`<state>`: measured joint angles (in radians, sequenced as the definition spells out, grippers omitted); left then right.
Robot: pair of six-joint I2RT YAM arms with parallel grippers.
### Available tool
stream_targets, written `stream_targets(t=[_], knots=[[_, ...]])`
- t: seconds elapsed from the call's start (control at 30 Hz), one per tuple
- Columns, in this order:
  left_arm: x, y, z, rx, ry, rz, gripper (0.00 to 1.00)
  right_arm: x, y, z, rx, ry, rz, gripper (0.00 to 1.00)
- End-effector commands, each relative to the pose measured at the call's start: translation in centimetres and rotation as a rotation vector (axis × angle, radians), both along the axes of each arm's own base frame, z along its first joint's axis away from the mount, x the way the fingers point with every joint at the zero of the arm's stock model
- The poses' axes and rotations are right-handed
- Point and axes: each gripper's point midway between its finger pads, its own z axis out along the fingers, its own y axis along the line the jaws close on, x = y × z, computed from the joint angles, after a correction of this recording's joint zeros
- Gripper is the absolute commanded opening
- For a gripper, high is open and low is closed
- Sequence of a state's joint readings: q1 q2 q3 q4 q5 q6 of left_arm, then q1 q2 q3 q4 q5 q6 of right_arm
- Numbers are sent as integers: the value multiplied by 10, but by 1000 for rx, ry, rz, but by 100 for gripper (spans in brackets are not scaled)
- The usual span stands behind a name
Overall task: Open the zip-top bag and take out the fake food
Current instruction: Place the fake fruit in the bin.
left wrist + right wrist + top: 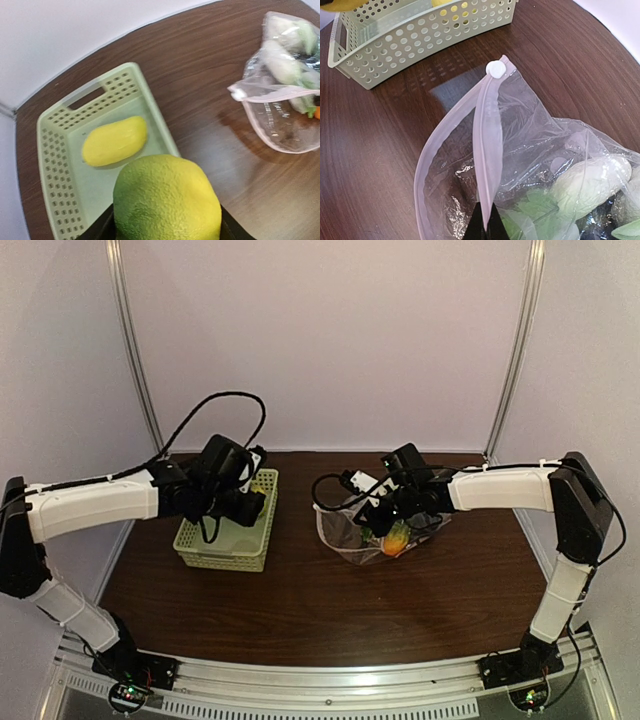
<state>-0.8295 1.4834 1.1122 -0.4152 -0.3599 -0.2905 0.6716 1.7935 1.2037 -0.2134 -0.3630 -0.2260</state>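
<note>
The clear zip-top bag (345, 532) lies open at table centre-right, with fake food inside: an orange-and-yellow piece (397, 537), whitish lumps (592, 180) and green pieces (535, 206). My right gripper (486, 226) is shut on the bag's pale zip strip (487, 145) and holds one side of the mouth up; the white slider (496, 68) is at the far end. My left gripper (232, 502) is shut on a green-and-yellow fruit (167, 200) above the near right edge of the pale green basket (55, 165). A yellow piece (114, 141) lies in the basket.
The basket (215, 550) stands left of the bag on the dark wooden table (300, 610). White walls close off the back and both sides. The bag also shows at the right of the left wrist view (280, 120).
</note>
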Motion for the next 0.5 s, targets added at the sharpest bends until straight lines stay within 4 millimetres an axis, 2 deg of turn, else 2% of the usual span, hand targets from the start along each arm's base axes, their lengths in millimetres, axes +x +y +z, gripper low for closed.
stream_targets(t=[0.0, 0.13, 0.3, 0.47], knots=[[18, 80, -1, 162, 6, 189, 59, -4, -5, 6, 9, 3, 4, 0], [34, 112, -23, 272, 77, 292, 58, -4, -4, 5, 9, 8, 7, 0], [56, 113, -50, 345, 112, 302, 57, -5, -4, 5, 10, 12, 7, 0], [75, 122, -68, 408, 123, 321, 56, -5, -5, 5, 5, 7, 9, 0]])
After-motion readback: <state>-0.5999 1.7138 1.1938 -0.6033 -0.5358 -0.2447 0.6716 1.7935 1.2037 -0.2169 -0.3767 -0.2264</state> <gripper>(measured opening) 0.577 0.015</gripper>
